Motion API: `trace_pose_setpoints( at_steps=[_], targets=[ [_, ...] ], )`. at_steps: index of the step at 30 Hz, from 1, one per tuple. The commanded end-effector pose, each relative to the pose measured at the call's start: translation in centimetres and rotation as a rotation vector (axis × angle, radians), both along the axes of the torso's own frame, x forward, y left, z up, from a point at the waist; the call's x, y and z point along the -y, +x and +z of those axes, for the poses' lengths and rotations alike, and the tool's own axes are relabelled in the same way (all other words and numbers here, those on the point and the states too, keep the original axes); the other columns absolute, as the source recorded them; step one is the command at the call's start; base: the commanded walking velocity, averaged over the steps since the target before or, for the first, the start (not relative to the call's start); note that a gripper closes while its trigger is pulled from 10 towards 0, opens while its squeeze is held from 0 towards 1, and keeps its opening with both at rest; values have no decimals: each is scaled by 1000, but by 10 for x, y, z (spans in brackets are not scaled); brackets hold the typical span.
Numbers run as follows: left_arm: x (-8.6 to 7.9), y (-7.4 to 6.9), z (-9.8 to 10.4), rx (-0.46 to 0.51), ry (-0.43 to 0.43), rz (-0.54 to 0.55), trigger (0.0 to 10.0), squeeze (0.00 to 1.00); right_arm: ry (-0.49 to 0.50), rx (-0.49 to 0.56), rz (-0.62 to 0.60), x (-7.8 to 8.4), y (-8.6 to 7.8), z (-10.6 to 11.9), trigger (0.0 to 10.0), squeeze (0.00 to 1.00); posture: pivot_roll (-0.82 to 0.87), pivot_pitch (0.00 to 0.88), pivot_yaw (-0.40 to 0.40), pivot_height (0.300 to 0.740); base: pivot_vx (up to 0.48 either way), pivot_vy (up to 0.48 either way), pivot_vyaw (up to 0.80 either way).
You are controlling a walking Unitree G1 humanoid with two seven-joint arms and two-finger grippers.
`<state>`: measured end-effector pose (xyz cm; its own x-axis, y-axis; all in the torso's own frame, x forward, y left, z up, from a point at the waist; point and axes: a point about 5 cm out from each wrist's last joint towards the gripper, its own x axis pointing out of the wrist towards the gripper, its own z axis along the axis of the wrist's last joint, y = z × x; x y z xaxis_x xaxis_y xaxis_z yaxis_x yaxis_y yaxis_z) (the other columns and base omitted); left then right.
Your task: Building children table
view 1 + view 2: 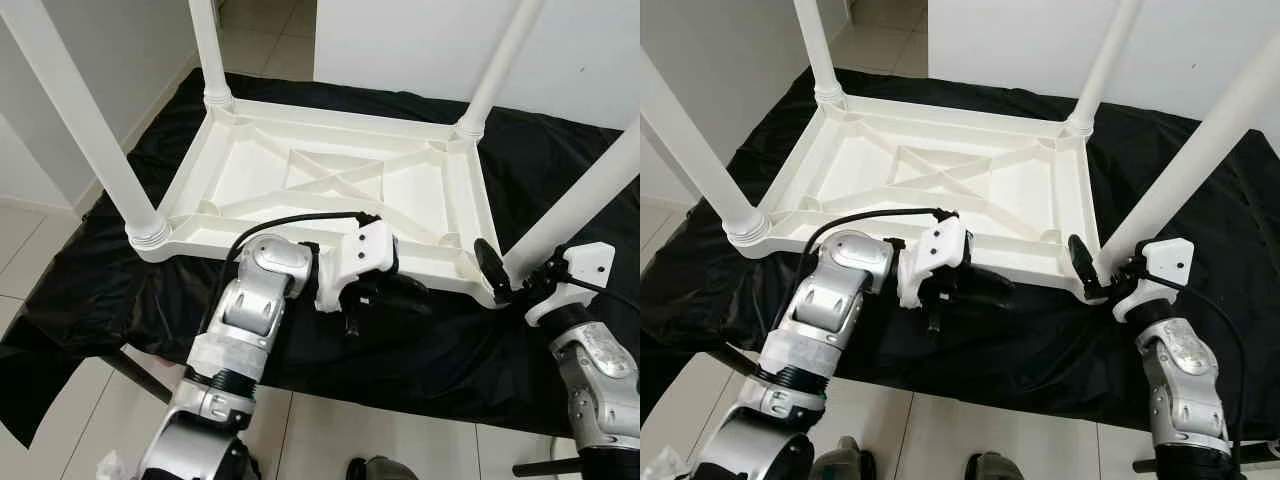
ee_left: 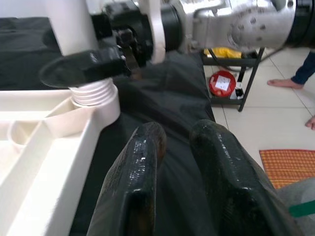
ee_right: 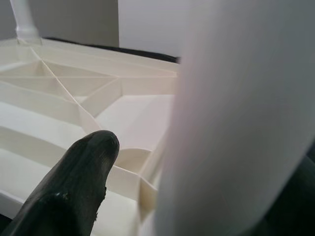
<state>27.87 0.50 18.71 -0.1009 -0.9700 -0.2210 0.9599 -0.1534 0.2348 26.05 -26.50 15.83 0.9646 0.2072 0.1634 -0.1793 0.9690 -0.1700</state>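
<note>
Left eye view: upturned table top (image 1: 330,185) on black cloth (image 1: 400,350), four legs up. Right gripper (image 1: 507,278) open round near-right leg (image 1: 585,195), long axis rising away from wrist. Left gripper (image 1: 405,295) nearly closed, empty, just beside near rim.
</note>
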Motion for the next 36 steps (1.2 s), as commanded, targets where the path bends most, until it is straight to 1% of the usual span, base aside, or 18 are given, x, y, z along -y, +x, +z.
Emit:
trace_pose_setpoints(
  at_steps=[1, 2, 3, 4, 6, 9, 10, 12, 13, 15, 16, 18, 28, 30, 31, 33, 34, 36],
  targets=[
    [0, 27, 1, 97, -131, 586, 10000, 0, -11, -10, -19, 8, 0, 0, 9490, 0, 3, 17, -31, 740, 0, 0, 0],
    [3, 27, 1, 98, -137, 594, 10000, 0, -18, -20, -14, 9, 1, -1, 10000, 0, 2, 14, -33, 740, 0, 0, 0],
    [5, 27, 1, 95, -142, 600, 10000, 0, -27, -30, -14, 10, 1, -2, 8549, 0, -1, 8, -40, 740, 0, 0, 0],
    [5, 27, 1, 95, -142, 600, 10000, 0, -27, -30, -14, 10, 1, -2, 8549, 0, -1, 8, -40, 740, 0, 0, 0],
    [9, 26, 0, 97, -147, 605, 10000, 0, -32, -62, -9, 12, 1, -7, 9569, 0, -7, 1, -43, 740, 0, 0, 0],
    [13, 26, 0, 98, -158, 611, 10000, 0, -64, -104, 8, 12, 2, -14, 8157, 0, -12, 0, -45, 740, 0, 0, 0],
    [14, 26, -1, 95, -160, 617, 10000, 0, -63, -107, 8, 12, 3, -15, 4745, 0, -19, 0, -47, 740, 0, 0, 0],
    [16, 27, -1, 92, -161, 624, 10000, 0, -56, -108, 6, 13, 4, -16, 4745, 0, -19, 0, -47, 740, 0, 0, 0],
    [17, 26, -2, 95, -162, 620, 10000, 0, -54, -118, 16, 12, 5, -18, 1804, 0, -20, 0, -53, 740, 0, 0, 0],
    [18, 25, -2, 98, -161, 618, 10000, 0, -55, -125, 25, 12, 5, -19, 1804, 0, -20, 0, -53, 740, 0, 0, 0],
    [19, 25, -2, 100, -163, 614, 10000, 0, -52, -134, 36, 12, 6, -21, 314, 0, -20, 0, -56, 740, 0, 0, 0],
    [20, 24, -2, 100, -165, 611, 10000, 0, -54, -139, 40, 12, 7, -22, 0, 0, -20, 0, -58, 740, 0, 0, 0],
    [23, 15, -7, 125, -168, 591, 10000, 0, -29, -154, 26, 9, 5, -28, 0, 0, -10, 0, -75, 740, 0, 0, 0],
    [22, 14, -9, 126, -163, 591, 10000, 0, -22, -159, -17, 8, 4, -30, 824, 0, -6, 0, -78, 740, 0, 0, 0],
    [22, 14, -9, 125, -161, 593, 10000, 0, -17, -154, -58, 8, 3, -31, 3882, 0, -4, 0, -79, 740, 0, 0, 0],
    [22, 14, -9, 125, -160, 594, 10000, 0, -3, -157, -93, 7, 3, -32, 3647, 0, -4, 0, -79, 740, 0, 0, 0],
    [20, 14, -10, 125, -158, 598, 10000, 0, 18, -162, -169, 3, 3, -34, 9137, 0, -1, 0, -81, 740, 0, 0, 0],
    [20, 14, -11, 125, -156, 600, 10000, 0, 22, -164, -206, 1, 2, -35, 9137, 0, -1, 0, -81, 740, 0, 0, 0]
  ],
)
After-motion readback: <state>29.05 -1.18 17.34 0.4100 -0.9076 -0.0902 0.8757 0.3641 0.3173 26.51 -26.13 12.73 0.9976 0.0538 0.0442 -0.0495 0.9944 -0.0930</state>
